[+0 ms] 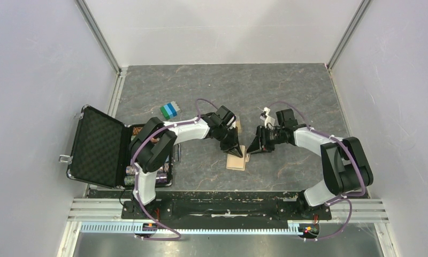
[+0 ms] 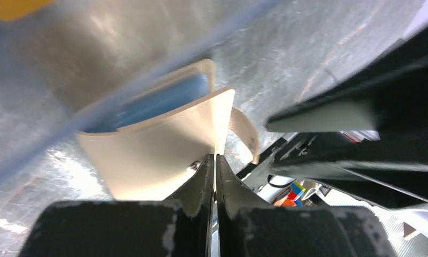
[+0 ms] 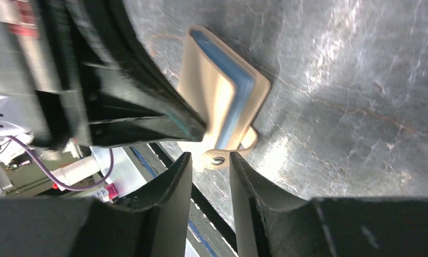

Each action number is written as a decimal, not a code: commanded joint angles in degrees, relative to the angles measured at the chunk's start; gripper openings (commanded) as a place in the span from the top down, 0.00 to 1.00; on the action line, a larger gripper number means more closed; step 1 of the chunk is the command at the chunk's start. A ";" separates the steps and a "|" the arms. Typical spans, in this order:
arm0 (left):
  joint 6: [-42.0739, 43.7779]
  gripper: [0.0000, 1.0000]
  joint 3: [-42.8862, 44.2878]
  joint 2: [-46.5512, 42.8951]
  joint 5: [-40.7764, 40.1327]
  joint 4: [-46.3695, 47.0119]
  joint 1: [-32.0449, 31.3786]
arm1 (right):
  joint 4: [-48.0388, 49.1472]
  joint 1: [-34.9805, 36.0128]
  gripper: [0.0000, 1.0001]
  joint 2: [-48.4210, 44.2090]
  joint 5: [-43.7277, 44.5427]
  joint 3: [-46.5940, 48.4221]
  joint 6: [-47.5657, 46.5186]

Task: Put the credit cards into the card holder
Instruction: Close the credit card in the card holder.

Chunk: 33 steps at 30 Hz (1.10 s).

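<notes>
The tan card holder [image 1: 236, 161] lies on the grey table between both grippers. My left gripper [image 2: 215, 156] is shut on the edge of its upper flap [image 2: 163, 152] and holds it raised, so the light-blue inside [image 2: 163, 101] shows. My right gripper [image 3: 209, 160] is open, with the holder's snap tab [image 3: 218, 159] just past its fingertips. The holder [image 3: 222, 91] also shows there, partly open, with the left fingers [image 3: 147, 120] on it. An orange-yellow blur [image 2: 14, 6], perhaps a credit card, sits at the top left corner of the left wrist view. No card shows clearly.
A big black foam-lined case [image 1: 97, 145] stands open at the left, with chips along its right side. A green and blue block [image 1: 169, 110] lies behind the left arm. Grey walls enclose the table.
</notes>
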 commanded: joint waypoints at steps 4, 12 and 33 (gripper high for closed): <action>0.24 0.96 1.52 3.68 -2.24 -4.35 0.32 | 10.13 -0.75 0.82 1.76 -7.67 3.83 3.80; 0.21 0.93 2.10 4.69 -2.10 -4.07 0.34 | 15.18 -0.66 0.94 8.72 -8.47 4.27 5.26; -4.52 0.62 -2.69 -6.00 -3.96 7.20 0.54 | 8.76 -0.63 1.00 15.75 -1.76 4.26 -2.62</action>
